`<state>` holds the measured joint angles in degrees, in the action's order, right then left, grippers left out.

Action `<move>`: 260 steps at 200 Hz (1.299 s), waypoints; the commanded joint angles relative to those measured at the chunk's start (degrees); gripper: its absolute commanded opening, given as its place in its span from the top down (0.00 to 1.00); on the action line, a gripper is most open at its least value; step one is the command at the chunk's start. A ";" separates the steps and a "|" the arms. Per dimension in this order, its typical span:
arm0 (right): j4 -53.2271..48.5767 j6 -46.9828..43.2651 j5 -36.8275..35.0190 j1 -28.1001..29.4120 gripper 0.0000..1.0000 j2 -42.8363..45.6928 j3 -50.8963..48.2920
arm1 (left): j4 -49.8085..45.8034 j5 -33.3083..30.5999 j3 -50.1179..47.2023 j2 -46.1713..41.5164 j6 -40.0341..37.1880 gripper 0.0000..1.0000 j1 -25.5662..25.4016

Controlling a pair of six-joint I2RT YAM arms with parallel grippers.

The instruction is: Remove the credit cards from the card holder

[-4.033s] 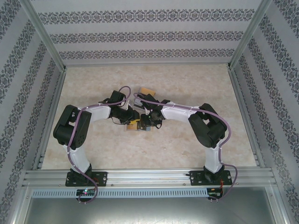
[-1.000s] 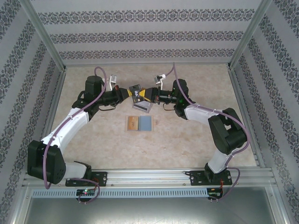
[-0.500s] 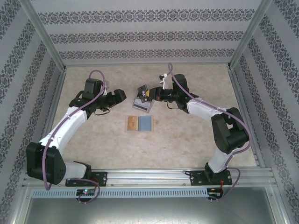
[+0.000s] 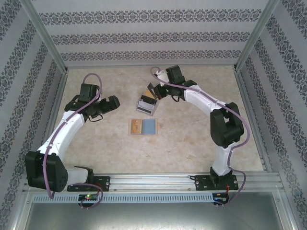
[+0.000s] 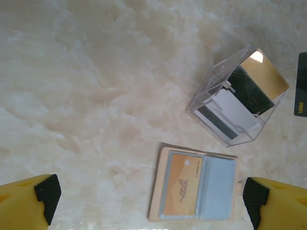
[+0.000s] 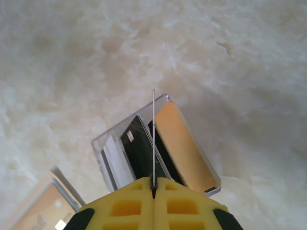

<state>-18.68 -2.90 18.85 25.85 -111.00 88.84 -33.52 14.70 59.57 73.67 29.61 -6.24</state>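
Left arm (image 4: 67, 127) and right arm (image 4: 201, 98) are alike: smooth white shells on the links between bulky black joint housings; a thin purple cable (image 4: 46, 167) runs along each; black base plates (image 4: 88, 182); left fingers (image 5: 19, 203) yellow with black pads; right fingers (image 6: 129, 206) yellow, moulded with rectangular pockets.

dark card (image 5: 302, 85) cut by right edge, tan cards (image 6: 43, 206) cropped at corner

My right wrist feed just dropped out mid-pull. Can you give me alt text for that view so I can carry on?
The right hand is shut on a thin card seen edge-on, in front of the clear card holder on the marble table. Inside it stand cards in white, dark and tan; another tan card lies at lower left.
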 commanded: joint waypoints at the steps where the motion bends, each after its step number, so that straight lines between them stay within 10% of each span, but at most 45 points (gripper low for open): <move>1: -8.79 -12.40 -1.80 1.75 1.00 -2.49 5.56 | -2.85 -0.74 0.11 0.50 -3.38 0.01 0.88; 214: -18.21 -31.82 -1.46 2.72 1.00 -14.15 18.61 | -2.29 5.02 -0.68 1.82 -3.41 0.01 1.15; 260: -19.88 -30.91 -2.18 2.72 0.85 -14.91 20.39 | -3.04 5.73 -0.94 1.63 -3.68 0.01 1.16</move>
<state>-36.53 -33.41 16.95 28.99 -125.32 106.50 -34.54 19.46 58.72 75.18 27.16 -5.87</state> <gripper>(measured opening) 0.087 0.994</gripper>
